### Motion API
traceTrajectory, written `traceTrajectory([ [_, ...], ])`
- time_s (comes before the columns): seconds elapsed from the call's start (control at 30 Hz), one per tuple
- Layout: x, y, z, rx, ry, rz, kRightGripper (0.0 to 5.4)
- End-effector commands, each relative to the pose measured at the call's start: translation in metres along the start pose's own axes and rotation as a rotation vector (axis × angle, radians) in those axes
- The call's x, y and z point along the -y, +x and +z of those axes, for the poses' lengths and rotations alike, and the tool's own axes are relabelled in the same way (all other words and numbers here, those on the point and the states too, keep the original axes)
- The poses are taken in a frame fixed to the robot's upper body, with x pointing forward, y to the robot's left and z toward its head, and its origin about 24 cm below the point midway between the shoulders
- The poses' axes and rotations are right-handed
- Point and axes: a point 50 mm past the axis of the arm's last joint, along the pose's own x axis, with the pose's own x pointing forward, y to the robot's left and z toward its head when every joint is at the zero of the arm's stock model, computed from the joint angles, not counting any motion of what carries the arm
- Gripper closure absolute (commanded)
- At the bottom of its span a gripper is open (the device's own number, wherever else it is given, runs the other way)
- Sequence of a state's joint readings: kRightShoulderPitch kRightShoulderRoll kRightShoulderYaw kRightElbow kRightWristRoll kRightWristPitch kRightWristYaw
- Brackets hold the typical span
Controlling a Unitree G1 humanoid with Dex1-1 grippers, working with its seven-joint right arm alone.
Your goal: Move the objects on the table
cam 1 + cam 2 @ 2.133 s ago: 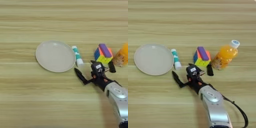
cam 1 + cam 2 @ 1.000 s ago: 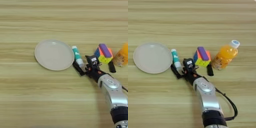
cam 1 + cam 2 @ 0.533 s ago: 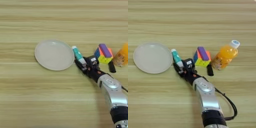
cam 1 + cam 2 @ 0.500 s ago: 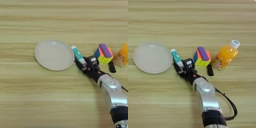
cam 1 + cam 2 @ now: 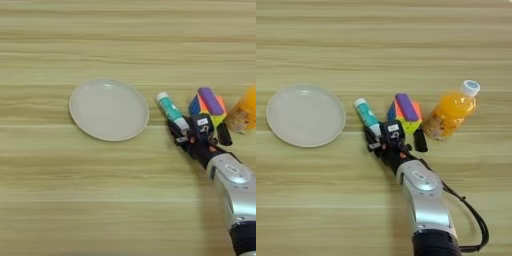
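The right gripper [image 5: 377,137] has its black fingers closed around the near end of the glue stick [image 5: 367,116], which is held off the table [image 5: 384,45] just right of the plate [image 5: 305,115]

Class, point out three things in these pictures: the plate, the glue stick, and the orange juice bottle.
plate [image 5: 107,110], left eye view, centre of its dish.
glue stick [image 5: 367,116], right eye view, teal label.
orange juice bottle [image 5: 450,116], right eye view, its orange body.

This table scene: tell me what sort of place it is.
Probably a tabletop test setup for a robot, not a home: a bare wooden table, an unrelated mix of plate, puzzle cube and juice bottle, and a robot claw.
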State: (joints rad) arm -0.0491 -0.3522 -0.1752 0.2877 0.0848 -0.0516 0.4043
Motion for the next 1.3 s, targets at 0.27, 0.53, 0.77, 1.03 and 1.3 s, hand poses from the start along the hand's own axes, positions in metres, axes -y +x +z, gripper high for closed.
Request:
traceTrajectory([
  [0.27, -0.013, 0.004, 0.077, 0.275, -0.095, 0.062, 3.71],
  [0.53, -0.051, 0.013, 0.094, 0.326, -0.091, 0.199, 3.71],
  [0.77, -0.074, 0.029, 0.088, 0.277, -0.086, 0.29, 3.71],
  [1.03, -0.091, 0.054, 0.07, 0.181, -0.067, 0.355, 3.71],
  [1.3, -0.097, 0.061, 0.06, 0.143, -0.061, 0.379, 3.71],
])
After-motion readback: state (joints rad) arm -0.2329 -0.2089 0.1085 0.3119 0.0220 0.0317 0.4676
